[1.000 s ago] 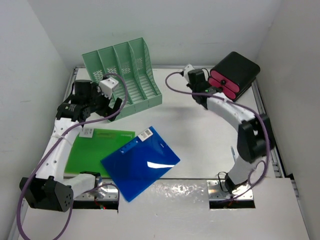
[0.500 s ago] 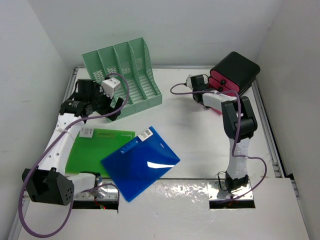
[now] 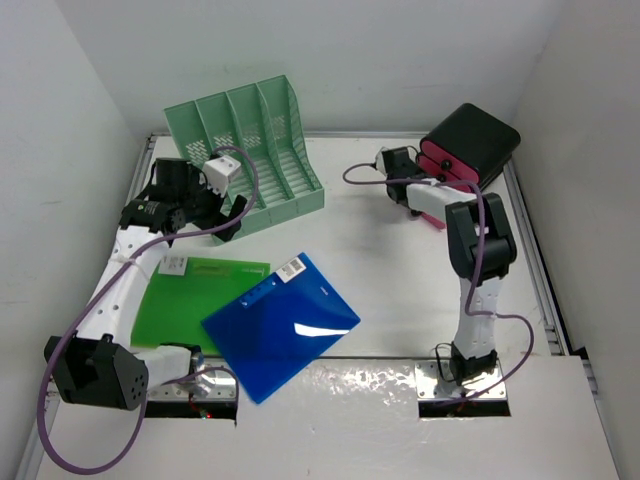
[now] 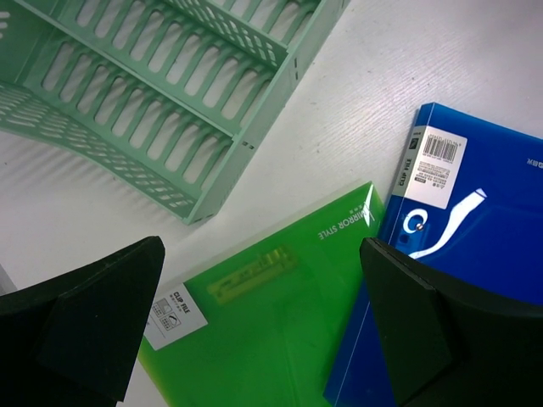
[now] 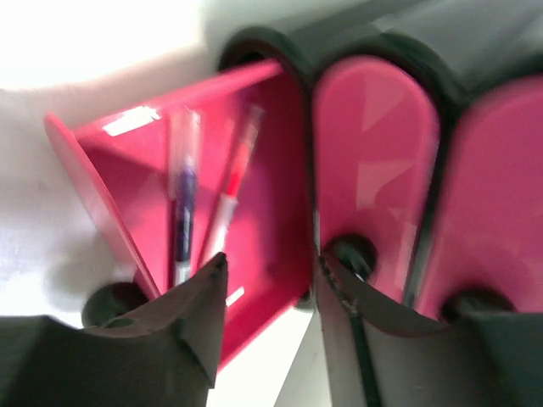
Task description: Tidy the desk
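Note:
The desk (image 3: 390,270) is a white tabletop. My left gripper (image 4: 263,326) hangs wide open above a green folder (image 4: 280,331), with nothing between its fingers; in the top view this gripper (image 3: 228,213) is just in front of the mint-green rack (image 3: 250,150). A blue folder (image 3: 280,325) overlaps the green folder (image 3: 190,295) on its right. My right gripper (image 5: 267,284) stands open at the black-and-pink drawer box (image 3: 472,140). Its fingers straddle the side of a pulled-out pink drawer (image 5: 254,170), which holds a purple pen (image 5: 182,203) and a red pen (image 5: 229,195).
The rack (image 4: 170,93) stands at the back left, its slots facing front. The drawer box sits in the back right corner against the metal rail (image 3: 530,250). Grey walls close the desk in on three sides.
The right gripper's jaws have parted from shut to open at the drawer. The right arm's elbow swung in from the right to stand upright. The left arm has shifted only slightly.

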Tool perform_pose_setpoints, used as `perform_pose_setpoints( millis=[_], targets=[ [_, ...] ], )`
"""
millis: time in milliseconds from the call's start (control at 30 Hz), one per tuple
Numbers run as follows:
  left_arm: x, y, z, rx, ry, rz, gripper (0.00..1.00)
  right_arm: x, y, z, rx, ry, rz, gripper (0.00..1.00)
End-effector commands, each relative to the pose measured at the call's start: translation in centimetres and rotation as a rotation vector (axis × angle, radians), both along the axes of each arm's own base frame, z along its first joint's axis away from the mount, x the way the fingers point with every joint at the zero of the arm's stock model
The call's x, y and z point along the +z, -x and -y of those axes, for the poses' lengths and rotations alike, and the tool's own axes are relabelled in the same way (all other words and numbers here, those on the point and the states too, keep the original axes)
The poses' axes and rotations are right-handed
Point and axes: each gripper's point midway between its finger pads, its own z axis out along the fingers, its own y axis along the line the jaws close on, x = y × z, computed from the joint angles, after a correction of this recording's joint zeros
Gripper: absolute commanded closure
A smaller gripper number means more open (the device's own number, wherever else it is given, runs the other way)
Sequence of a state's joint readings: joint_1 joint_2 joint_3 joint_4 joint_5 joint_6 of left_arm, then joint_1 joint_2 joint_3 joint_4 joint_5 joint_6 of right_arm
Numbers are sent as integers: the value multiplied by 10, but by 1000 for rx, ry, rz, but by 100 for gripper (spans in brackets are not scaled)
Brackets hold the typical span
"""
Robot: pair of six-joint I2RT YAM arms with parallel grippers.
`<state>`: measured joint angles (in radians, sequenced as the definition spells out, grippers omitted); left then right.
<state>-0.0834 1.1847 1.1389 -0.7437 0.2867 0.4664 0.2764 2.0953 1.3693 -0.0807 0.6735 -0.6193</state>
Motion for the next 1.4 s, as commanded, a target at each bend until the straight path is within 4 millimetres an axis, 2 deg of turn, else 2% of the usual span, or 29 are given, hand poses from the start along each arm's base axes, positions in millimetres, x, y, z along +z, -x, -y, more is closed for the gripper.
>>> perform_pose_setpoints(
  millis=[0,33,67,100,167,200,233,267,333,367,433,467,567,667,767,800,900,967,1100,1233,1300,1367],
  targets=[
    [25,-10,1,-2,24,84,0,78,6,-1,-72,-117,179,54],
    [26,-9,2,-6,32,87,0,85,12,-3,-81,-156,194,50],
    [27,-8,2,-6,34,90,1,77,26,-8,-97,-237,168,46],
    [29,-7,2,-7,37,97,1,94,36,-13,-89,-302,188,42],
    [31,-6,4,-17,41,106,0,93,58,-23,-125,-433,161,31],
    [29,-4,5,-21,42,101,0,90,84,-27,-123,-490,99,27],
    [29,-4,6,-33,47,104,0,85,97,-30,-155,-549,84,19],
    [27,-3,7,-37,49,100,0,65,124,-27,-191,-562,6,16],
    [25,-2,11,-62,58,99,0,59,153,-26,-269,-649,-32,12],
    [24,-1,12,-70,60,99,0,40,182,-21,-322,-647,-127,11],
    [22,1,15,-97,61,101,0,30,205,-19,-379,-717,-174,10],
    [22,1,15,-102,61,107,0,12,224,-7,-454,-740,-208,10],
    [24,4,18,-136,58,113,1,-6,254,14,-584,-808,-208,12],
    [27,7,20,-176,52,118,0,-19,271,30,-683,-887,-173,14],
    [28,9,21,-192,46,122,0,-30,276,49,-743,-888,-150,21],
    [29,9,21,-196,46,126,0,-32,276,52,-741,-884,-158,27],
    [32,11,21,-201,44,139,0,-46,280,49,-737,-876,-247,38],
    [35,13,21,-202,40,148,0,-56,288,54,-798,-843,-305,44],
    [36,13,19,-203,31,151,0,-63,290,60,-827,-806,-386,56],
    [39,12,15,-196,8,162,0,-66,320,70,-878,-674,-564,60],
    [40,12,15,-197,9,165,0,-69,328,71,-881,-648,-611,60],
    [39,12,16,-198,15,162,0,-70,328,72,-884,-641,-619,64]
  ],
)
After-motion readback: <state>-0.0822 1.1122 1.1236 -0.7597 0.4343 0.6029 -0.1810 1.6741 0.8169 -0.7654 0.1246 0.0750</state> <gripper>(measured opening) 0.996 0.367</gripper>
